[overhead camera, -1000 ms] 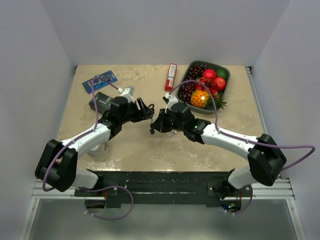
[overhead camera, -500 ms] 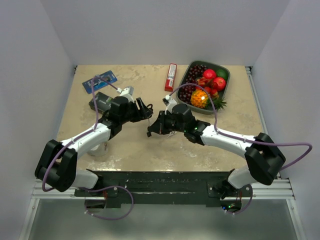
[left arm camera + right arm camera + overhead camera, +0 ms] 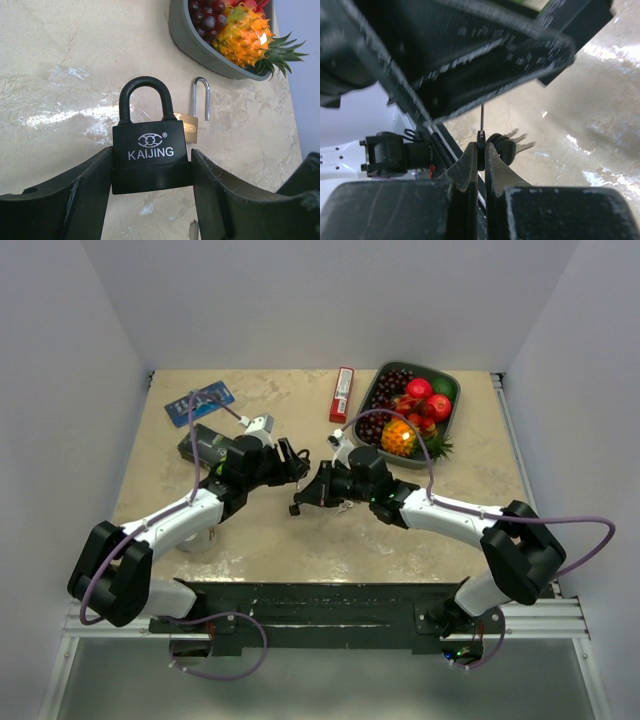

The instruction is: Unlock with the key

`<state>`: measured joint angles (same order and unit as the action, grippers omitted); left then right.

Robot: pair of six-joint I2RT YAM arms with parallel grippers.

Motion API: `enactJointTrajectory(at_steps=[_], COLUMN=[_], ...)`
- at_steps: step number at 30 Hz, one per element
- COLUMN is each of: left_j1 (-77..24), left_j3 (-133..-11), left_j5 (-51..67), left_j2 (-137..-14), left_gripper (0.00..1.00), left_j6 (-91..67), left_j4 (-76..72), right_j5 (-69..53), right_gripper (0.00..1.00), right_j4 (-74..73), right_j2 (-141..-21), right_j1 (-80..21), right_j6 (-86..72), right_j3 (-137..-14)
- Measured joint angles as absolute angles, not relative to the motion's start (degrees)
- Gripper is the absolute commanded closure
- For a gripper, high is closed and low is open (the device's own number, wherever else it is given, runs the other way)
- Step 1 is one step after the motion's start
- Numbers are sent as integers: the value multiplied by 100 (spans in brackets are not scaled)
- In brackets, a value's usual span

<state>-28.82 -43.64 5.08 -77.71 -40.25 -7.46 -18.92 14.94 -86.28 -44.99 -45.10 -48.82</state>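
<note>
We hold the black padlock (image 3: 150, 145), a rectangular metal body marked KAIJING with a closed black shackle, in the left gripper (image 3: 151, 162). Its fingers (image 3: 90, 190) clamp the lower flanks of the body, clear of the beige marbled table (image 3: 60, 75), with the shackle pointing away from the wrist. We judge that this grip leaves the underside free for approach. The keyway itself is not visible.

The right gripper (image 3: 481, 149) is clenched on the head of the thin silver key (image 3: 481, 135), pinched flat between both fingers (image 3: 465, 165). The blade stands straight out past the fingertips and points at the dark, blurred underside of the lock and its holder. We cannot tell whether the tip touches. In the overhead view the two grippers meet nose to nose, so we take the step in hand to be alignment and insertion.

Surroundings:
- What appears to be a ring with spare keys (image 3: 512, 146) hangs beside the right fingers and could snag.
- A small brass padlock with an open silver shackle (image 3: 192, 122) lies on the table just beyond the black one.
- The grey fruit tray (image 3: 181, 35), holding a toy pineapple (image 3: 245, 35), sits farther off, outside the approach.
- The left fingers flank the lock base closely, so a misaligned blade would strike them.
</note>
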Motion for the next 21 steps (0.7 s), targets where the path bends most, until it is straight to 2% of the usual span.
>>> enactJointTrajectory(at_steps=[21], left_j1=[-3046], left_j3=[-4394], left_j5=[250], left_j2=[-7601], left_gripper=[100], left_j6=[-3822], left_j4=[-587], right_j5=[-2377], right_gripper=[100], right_j4=[1942], right_j2=[-8897], right_j1=[-4198], right_j6=[-4698], right_j3=[-4834])
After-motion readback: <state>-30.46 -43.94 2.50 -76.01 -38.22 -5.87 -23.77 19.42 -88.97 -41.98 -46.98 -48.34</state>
